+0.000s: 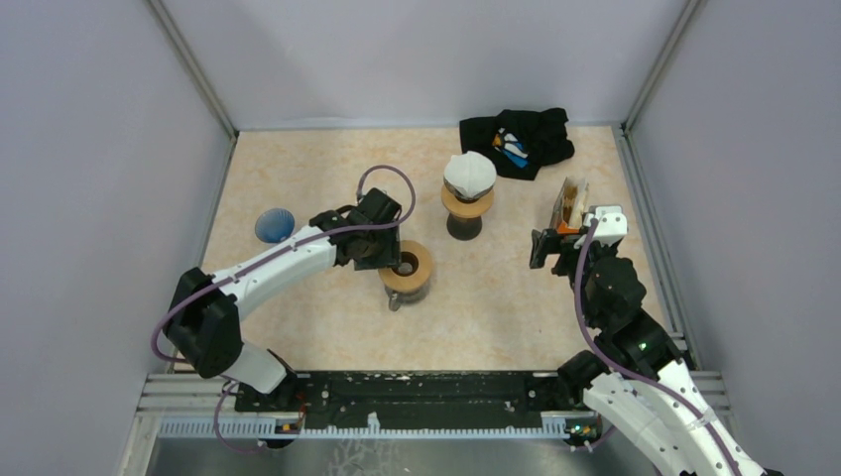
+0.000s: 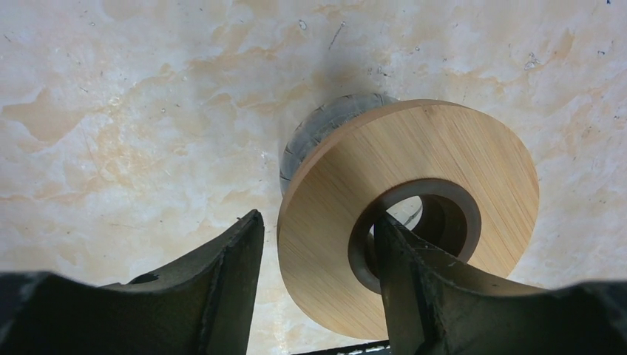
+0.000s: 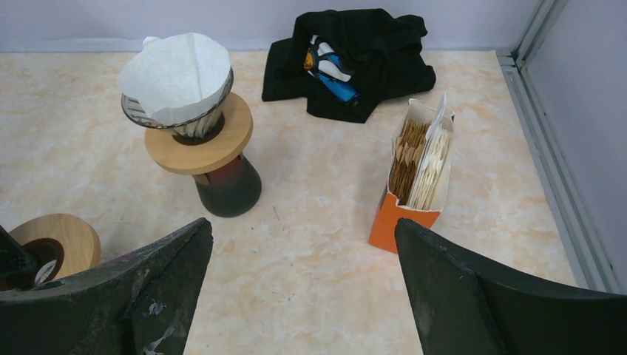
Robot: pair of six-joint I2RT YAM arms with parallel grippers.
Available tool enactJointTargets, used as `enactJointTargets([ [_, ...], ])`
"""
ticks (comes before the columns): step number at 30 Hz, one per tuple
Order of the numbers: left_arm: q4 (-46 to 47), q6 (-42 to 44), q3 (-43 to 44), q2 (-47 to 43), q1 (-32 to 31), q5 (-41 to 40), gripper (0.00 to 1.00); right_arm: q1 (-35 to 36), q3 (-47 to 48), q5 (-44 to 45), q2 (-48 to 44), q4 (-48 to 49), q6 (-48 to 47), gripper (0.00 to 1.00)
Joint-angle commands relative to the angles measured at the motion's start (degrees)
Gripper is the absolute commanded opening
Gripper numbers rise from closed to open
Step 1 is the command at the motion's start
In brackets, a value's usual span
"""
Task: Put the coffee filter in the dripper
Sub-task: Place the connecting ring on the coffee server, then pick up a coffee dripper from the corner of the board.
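A white paper filter (image 1: 469, 171) sits in the glass dripper (image 3: 194, 127), which rests on a wooden collar (image 3: 222, 148) atop a dark carafe (image 1: 464, 226) at mid-table; the filter also shows in the right wrist view (image 3: 176, 77). My left gripper (image 1: 389, 260) is open at a second carafe with a wooden ring (image 1: 415, 264). In the left wrist view the gripper (image 2: 318, 222) straddles the ring's (image 2: 444, 155) rim, one finger in the hole, the other outside with a gap. My right gripper (image 1: 543, 248) is open and empty near the orange box of paper filters.
An orange box of paper filters (image 1: 571, 204) stands right of the dripper, also in the right wrist view (image 3: 418, 177). A black cloth (image 1: 521, 139) lies at the back. A blue ribbed cone (image 1: 275, 225) sits at the left. Grey walls enclose the table.
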Motion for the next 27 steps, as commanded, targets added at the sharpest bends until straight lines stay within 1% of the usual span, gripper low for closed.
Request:
enactJointTargets([
  [1, -0.5, 0.2, 0.5, -1.3, -0.3, -1.6, 0.63, -0.4, 0.0, 0.7, 0.1, 1.9, -0.6, 0.93],
  [3, -0.7, 0.1, 0.6, -1.7, -0.3, -1.9, 0.65, -0.4, 0.0, 0.8, 0.1, 1.9, -0.6, 0.93],
  [6, -0.9, 0.2, 0.8, -2.6, -0.3, -2.3, 0.7, -0.4, 0.0, 0.8, 0.1, 2.0, -0.6, 0.93],
  [11, -1.1, 0.2, 0.6, -5.6, -0.3, -3.8, 0.75, -0.4, 0.0, 0.8, 0.0, 1.9, -0.7, 0.93],
  [15, -2.0, -0.5, 0.2, -8.9, -0.2, -8.6, 0.81, -0.4, 0.0, 1.0, -0.2, 1.9, -0.6, 0.93],
  [19, -2.4, -0.5, -1.2, -13.2, 0.7, -13.9, 0.85, -0.4, 0.0, 0.9, -0.1, 2.0, -0.6, 0.93],
  [23, -2.3, -0.1, -3.1, -17.1, 5.6, -13.8, 0.88, -0.4, -0.1, 0.9, -0.1, 2.1, -0.8, 0.93],
  [27, 0.0, 2.1, -6.2, -21.6, 15.8, -8.5, 0.88, -0.4, -0.2, 0.9, 0.0, 2.3, -1.0, 0.93],
])
